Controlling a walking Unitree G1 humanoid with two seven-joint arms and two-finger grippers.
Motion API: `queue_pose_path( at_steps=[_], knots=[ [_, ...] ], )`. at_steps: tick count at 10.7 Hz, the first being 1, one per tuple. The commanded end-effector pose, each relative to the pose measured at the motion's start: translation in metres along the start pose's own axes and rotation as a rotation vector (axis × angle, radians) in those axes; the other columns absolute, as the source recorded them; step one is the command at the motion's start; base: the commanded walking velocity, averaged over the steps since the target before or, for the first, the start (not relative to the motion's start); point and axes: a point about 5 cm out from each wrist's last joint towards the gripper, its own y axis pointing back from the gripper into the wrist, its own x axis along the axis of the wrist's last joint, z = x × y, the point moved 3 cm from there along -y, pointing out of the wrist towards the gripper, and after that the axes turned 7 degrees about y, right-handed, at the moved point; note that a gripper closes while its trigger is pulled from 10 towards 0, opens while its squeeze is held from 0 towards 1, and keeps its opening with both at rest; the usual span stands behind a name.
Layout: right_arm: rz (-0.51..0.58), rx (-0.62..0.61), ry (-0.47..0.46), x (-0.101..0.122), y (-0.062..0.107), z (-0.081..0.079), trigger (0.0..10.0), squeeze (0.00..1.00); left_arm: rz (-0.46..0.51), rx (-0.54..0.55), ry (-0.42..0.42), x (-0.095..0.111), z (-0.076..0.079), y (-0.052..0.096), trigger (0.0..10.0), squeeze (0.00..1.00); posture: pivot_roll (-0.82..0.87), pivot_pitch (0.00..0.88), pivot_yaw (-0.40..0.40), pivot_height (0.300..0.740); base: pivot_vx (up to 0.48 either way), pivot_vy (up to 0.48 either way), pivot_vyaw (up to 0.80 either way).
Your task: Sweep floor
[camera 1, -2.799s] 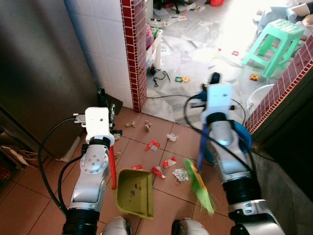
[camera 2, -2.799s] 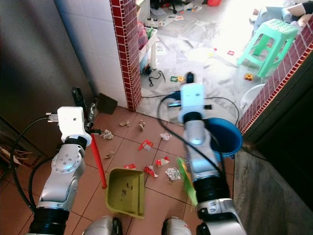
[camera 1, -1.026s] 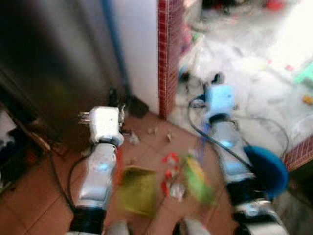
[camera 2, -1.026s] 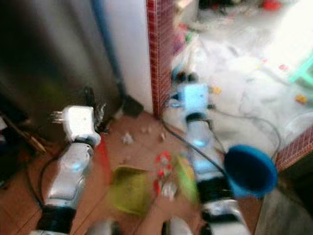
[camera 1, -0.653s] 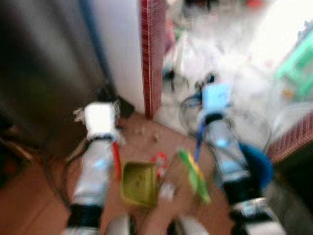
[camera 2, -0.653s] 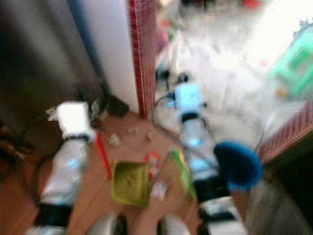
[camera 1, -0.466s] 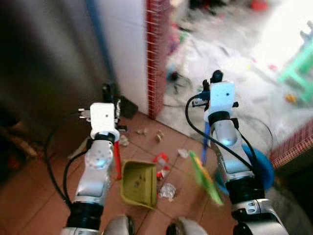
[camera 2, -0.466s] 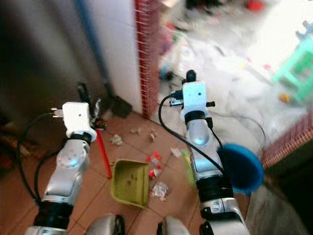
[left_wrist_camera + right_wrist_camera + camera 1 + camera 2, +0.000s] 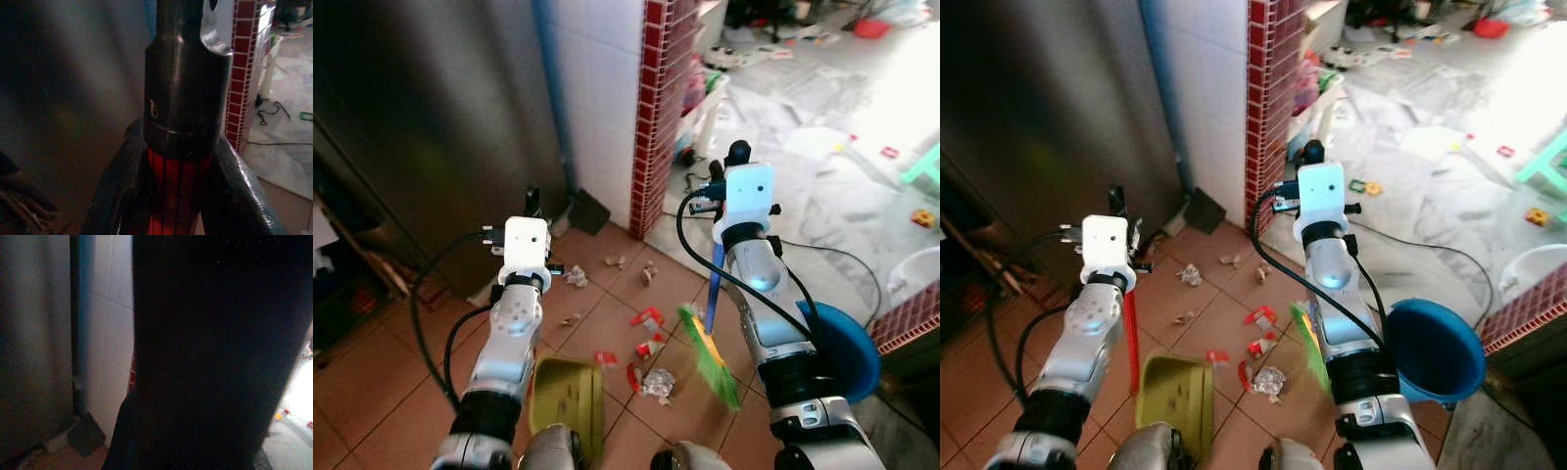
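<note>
Left gripper (image 9: 178,196): fingers clamped on the red handle (image 9: 1130,338) of the dustpan.
Dustpan (image 9: 1173,396): olive-green, on the terracotta tiles, left of the litter.
Right gripper (image 9: 736,154): raised near the red brick pillar (image 9: 656,108); fingers closed on the blue handle of the broom.
Broom (image 9: 710,354): blue handle beside the right arm, green bristles just right of the litter.
Litter (image 9: 646,351): red and silver scraps between dustpan and broom.
Blue bucket (image 9: 1433,352): right of the broom.

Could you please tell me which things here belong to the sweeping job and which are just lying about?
For the job:
- olive-green plastic dustpan with red handle
- green-bristled broom with blue handle
- crumpled paper and red wrapper scraps on the tiles

Lying about:
- blue plastic basin
- black cable
- mint-green stool
</note>
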Motion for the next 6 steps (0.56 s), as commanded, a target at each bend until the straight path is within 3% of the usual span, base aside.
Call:
queue_pose_path(
  at_steps=[1,4,6],
  knots=[
    [0.011,-0.009,-0.025,0.006,-0.002,0.004,10.0,0.0,0.063,-0.009,0.024,0.013,0.007,-0.007,10.0,0.0,-0.06,0.099,-0.007,0.74,0.0,0.0,0.0],
    [-0.118,-0.023,-0.145,-0.012,-0.003,-0.002,10.0,0.0,0.134,0.006,0.053,0.017,0.015,-0.006,10.0,0.0,-0.05,0.089,-0.014,0.74,0.0,0.0,0.0],
    [-0.132,-0.02,-0.157,-0.014,-0.003,-0.003,10.0,0.0,0.132,-0.038,0.07,0.015,0.024,-0.01,10.0,0.0,-0.06,0.081,-0.013,0.74,0.0,0.0,0.0]
  ],
)
